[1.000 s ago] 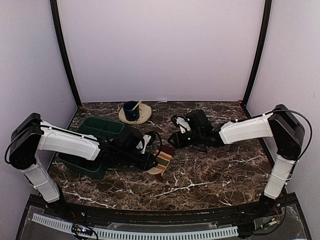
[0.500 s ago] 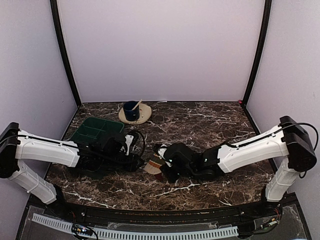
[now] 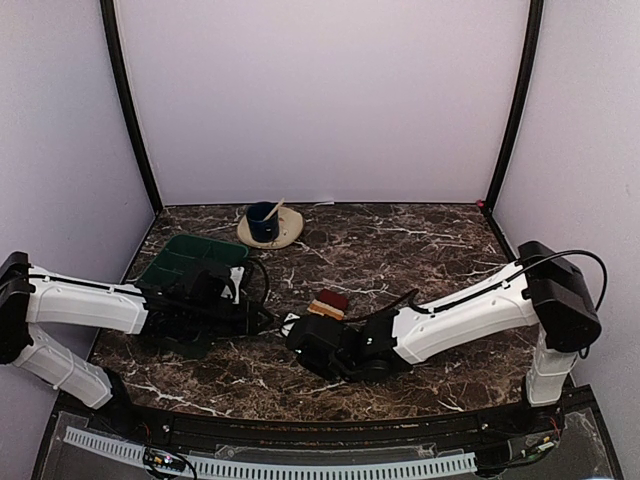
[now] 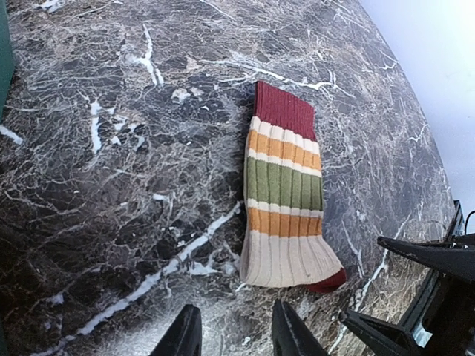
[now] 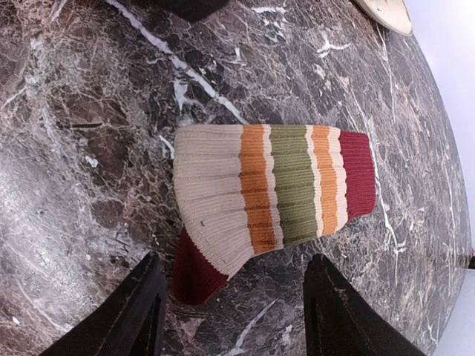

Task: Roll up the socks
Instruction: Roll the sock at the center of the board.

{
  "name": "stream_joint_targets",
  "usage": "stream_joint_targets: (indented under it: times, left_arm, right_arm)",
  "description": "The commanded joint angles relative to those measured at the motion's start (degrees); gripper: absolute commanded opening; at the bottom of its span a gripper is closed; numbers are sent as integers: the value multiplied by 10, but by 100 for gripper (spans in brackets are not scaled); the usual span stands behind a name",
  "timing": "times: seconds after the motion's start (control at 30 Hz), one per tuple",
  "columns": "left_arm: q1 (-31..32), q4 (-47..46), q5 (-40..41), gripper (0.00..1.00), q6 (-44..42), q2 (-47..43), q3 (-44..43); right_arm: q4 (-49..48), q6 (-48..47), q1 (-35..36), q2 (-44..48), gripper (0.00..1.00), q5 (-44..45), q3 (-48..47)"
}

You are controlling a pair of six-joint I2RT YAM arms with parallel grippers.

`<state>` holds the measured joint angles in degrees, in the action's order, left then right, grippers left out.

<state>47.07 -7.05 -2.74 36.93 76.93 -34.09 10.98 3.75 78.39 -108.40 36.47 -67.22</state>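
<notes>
The right gripper (image 5: 235, 257) has its two black fingers (image 5: 141, 308) spread wide with nothing pinched. The striped sock (image 5: 274, 196) lies flat on the marble table (image 3: 430, 250) just ahead of them, crosswise to the fingers. Its bands run from cream through orange and green to dark red, and a dark red bit pokes out from under the cream end.

The left gripper (image 4: 234, 305) is also parted and empty, and it sits just short of the sock's cream end. Left of the sock, beyond that gripper, is a green tray (image 3: 190, 255). Well behind the sock, toward the back wall, a blue cup (image 3: 263, 220) stands on a cream plate (image 3: 290, 232).
</notes>
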Motion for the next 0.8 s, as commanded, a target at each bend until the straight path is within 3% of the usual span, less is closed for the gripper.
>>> stream_joint_targets:
  times: [0.0,0.77]
  left_arm:
    - [-8,-24,-20,35,12,-10,16]
    - [-37,-56,-64,34,16,-1,32]
  right_arm:
    - [14,-34,1,-18,59,-10,-27]
    - [42,-60,-44,-50,60,-105,-53]
